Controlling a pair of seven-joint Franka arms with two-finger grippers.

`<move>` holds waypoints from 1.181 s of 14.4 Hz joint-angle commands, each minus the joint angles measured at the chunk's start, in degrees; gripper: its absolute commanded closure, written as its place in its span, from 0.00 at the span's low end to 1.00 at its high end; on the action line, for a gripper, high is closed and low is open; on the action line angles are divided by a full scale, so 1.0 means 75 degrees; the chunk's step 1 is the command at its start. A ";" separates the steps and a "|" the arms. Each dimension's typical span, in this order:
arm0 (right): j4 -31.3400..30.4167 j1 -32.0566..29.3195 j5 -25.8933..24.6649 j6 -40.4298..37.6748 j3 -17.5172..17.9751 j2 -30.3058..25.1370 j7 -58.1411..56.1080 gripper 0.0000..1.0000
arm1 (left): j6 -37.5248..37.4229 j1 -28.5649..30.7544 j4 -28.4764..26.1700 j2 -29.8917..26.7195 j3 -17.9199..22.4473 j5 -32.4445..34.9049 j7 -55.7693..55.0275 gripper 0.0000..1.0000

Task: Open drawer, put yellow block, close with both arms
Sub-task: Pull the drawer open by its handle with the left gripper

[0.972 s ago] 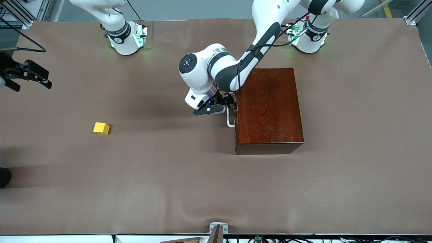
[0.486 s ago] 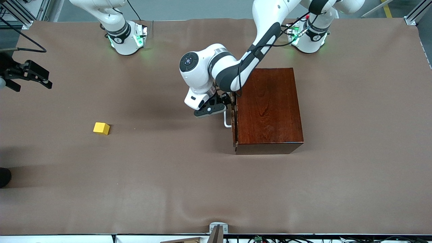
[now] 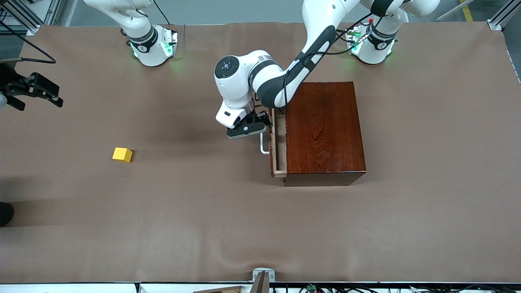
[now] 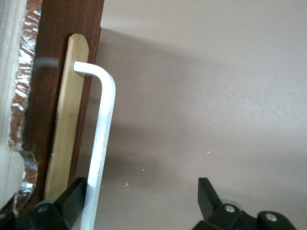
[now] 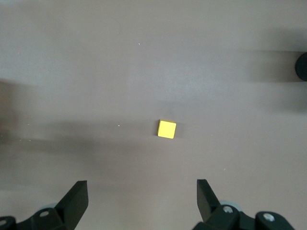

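Two robot arms are seen, each with one gripper: the left gripper (image 3: 263, 122) and the right gripper (image 3: 38, 91), making two grippers. One wooden box (image 3: 323, 132) is counted, with one drawer (image 3: 278, 146) and one white handle (image 4: 98, 143). One yellow block (image 3: 122, 154) is counted. One brown table (image 3: 203, 224) is seen under everything.

You have a matte brown sheet-covered worktop (image 3: 203, 228), gently rippled along its edge nearest the front camera. At the middle of that edge you'll see a small grey metal bracket (image 3: 263, 276). A round black object (image 3: 5, 212) sits at the worktop's edge toward the right arm's end.
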 commanded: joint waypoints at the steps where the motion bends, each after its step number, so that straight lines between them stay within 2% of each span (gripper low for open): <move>1: 0.0052 -0.0110 0.0083 -0.0050 0.0061 0.0014 0.0065 0.00 | 0.1593 -0.0279 0.0479 0.0415 -0.0102 -0.0198 -0.0306 0.00; 10: 0.0052 -0.0110 0.0083 -0.0050 0.0049 0.0014 0.0065 0.00 | 0.2519 -0.0573 0.0479 0.0520 -0.0102 -0.0210 -0.0752 0.00; 17: 0.0028 -0.0145 0.0071 -0.0085 0.0026 0.0283 0.0065 0.00 | 0.2287 -0.0526 0.0479 0.0229 -0.0079 -0.0210 -0.0775 0.00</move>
